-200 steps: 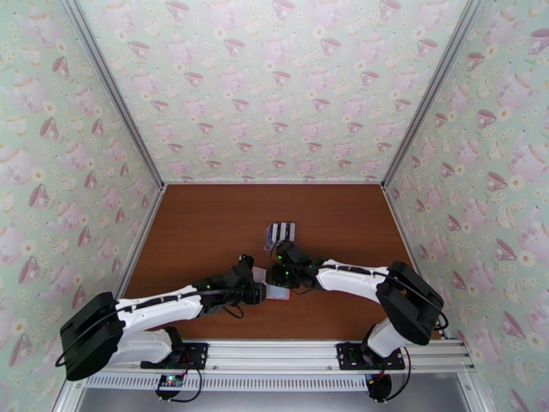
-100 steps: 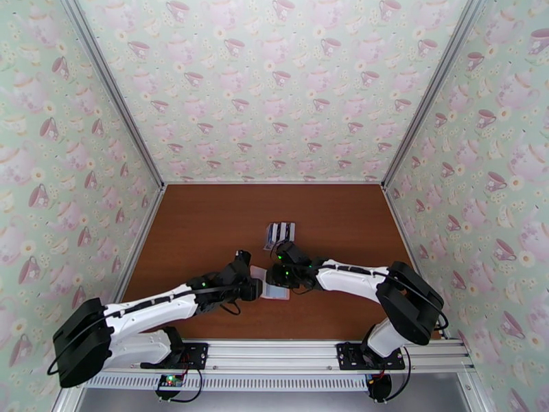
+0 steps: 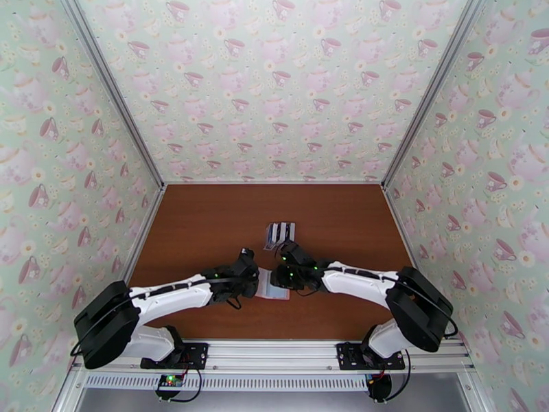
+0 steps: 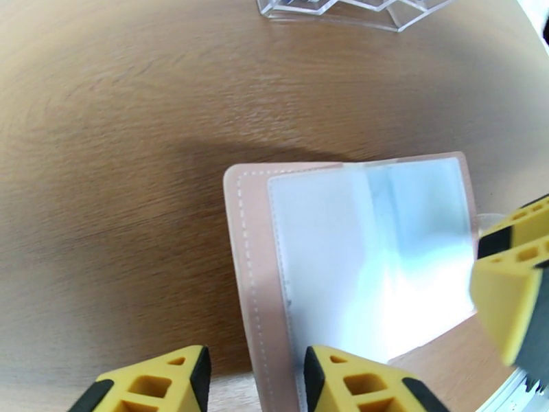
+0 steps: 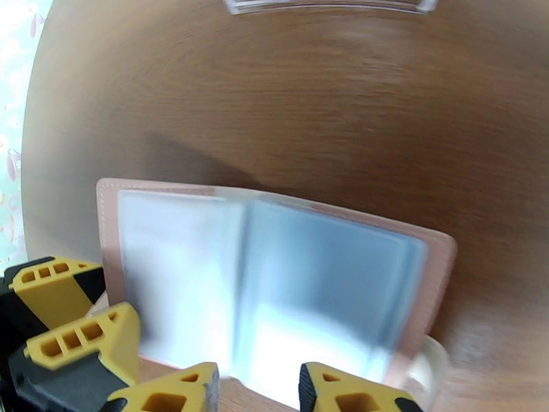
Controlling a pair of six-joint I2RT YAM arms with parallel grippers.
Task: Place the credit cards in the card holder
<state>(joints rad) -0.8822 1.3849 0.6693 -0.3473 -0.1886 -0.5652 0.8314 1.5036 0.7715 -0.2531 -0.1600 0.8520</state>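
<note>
The pink card holder lies open on the table, its clear sleeves facing up. My left gripper is at the holder's left side, jaws apart astride the stitched pink edge. My right gripper hovers low over the sleeves from the other side, jaws apart, holding nothing. Each wrist view shows the other gripper's yellow fingers close by. The credit cards stand as dark and white stripes in a clear rack just behind the holder.
The clear slotted rack sits a short way beyond the holder. Brown tabletop stretches left, right and back to the patterned walls. Both arms meet near the table's middle front.
The left arm has pushed forward, bringing its gripper up to the holder's left edge, and its jaws have narrowed. The right gripper has barely shifted.
</note>
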